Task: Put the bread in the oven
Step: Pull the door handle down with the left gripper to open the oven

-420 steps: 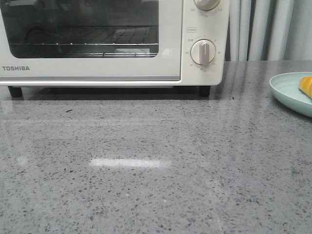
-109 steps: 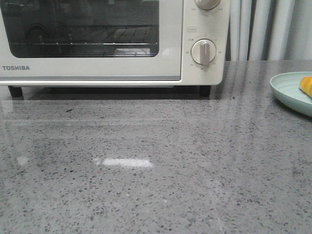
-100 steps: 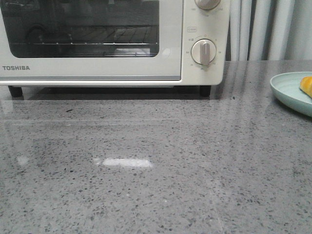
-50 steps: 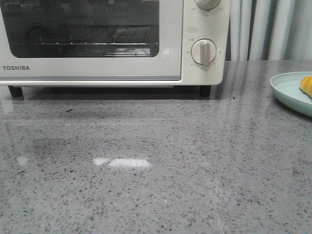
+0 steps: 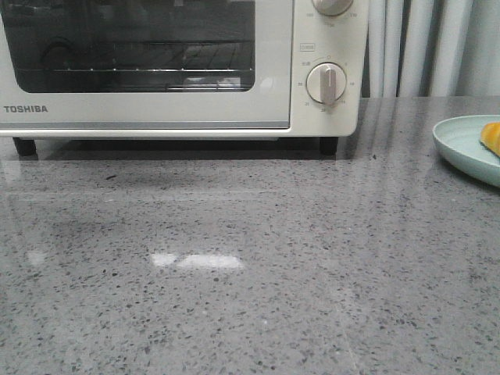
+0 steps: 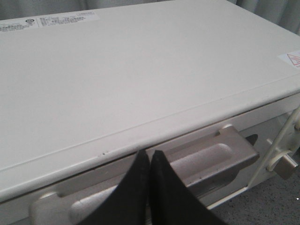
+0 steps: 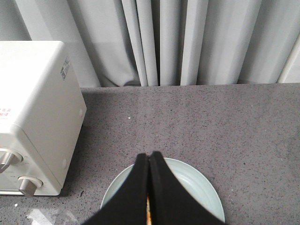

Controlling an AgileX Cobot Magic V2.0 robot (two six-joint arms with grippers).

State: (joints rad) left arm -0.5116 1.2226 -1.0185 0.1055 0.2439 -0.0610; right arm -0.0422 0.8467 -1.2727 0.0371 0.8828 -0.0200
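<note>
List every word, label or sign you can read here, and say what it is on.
"TOSHIBA": on the oven door, lower left corner.
Numbers around the lower knob: too small to read.
Sticker text on the oven top: blurred.
Red triangle warning sign on the oven top: wording unreadable.

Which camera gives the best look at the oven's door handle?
The left wrist view: the handle fills its foreground, right behind the shut left gripper. The front view cuts it off above the oven window; the right wrist view shows only the oven's side.
</note>
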